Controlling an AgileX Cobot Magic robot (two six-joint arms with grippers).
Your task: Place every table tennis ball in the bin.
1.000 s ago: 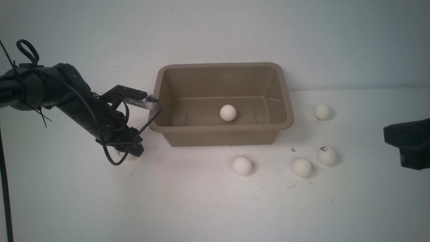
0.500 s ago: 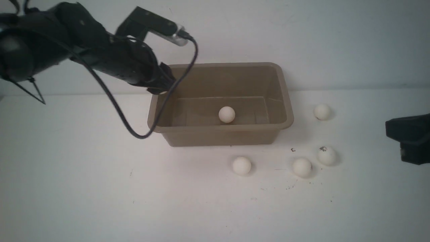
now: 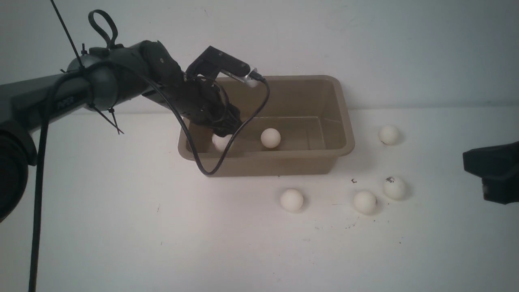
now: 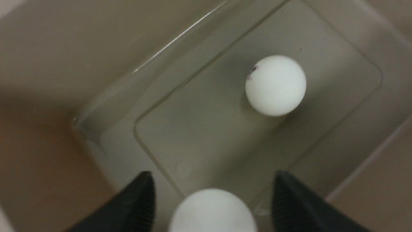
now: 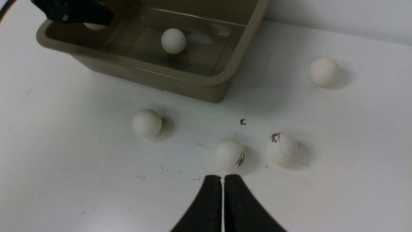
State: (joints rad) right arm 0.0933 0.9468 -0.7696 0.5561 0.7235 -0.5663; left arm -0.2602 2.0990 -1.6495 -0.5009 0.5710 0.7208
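Observation:
The taupe bin (image 3: 344,117) stands at the back of the white table. My left gripper (image 3: 227,129) is inside its left end, jaws open. In the left wrist view a table tennis ball (image 4: 212,211) lies between the spread fingers (image 4: 141,196) with a gap on each side; it shows in the front view (image 3: 221,142) just below the gripper. A second ball (image 3: 270,138) rests on the bin floor. Several balls lie on the table: one (image 3: 291,199) before the bin, two (image 3: 365,202) (image 3: 394,187) together, one (image 3: 389,134) beside the bin's right wall. My right gripper (image 5: 222,176) is shut and empty above the table.
The left arm's black cable (image 3: 211,170) loops over the bin's front left rim. The right arm (image 3: 492,170) hovers at the right edge of the table. A small dark speck (image 3: 354,181) lies near the two balls.
My left arm lifted from the table left of the bin and swung right, over the rim and down into the bin. A second ball now shows inside the bin. The first bin ball rolled slightly left.

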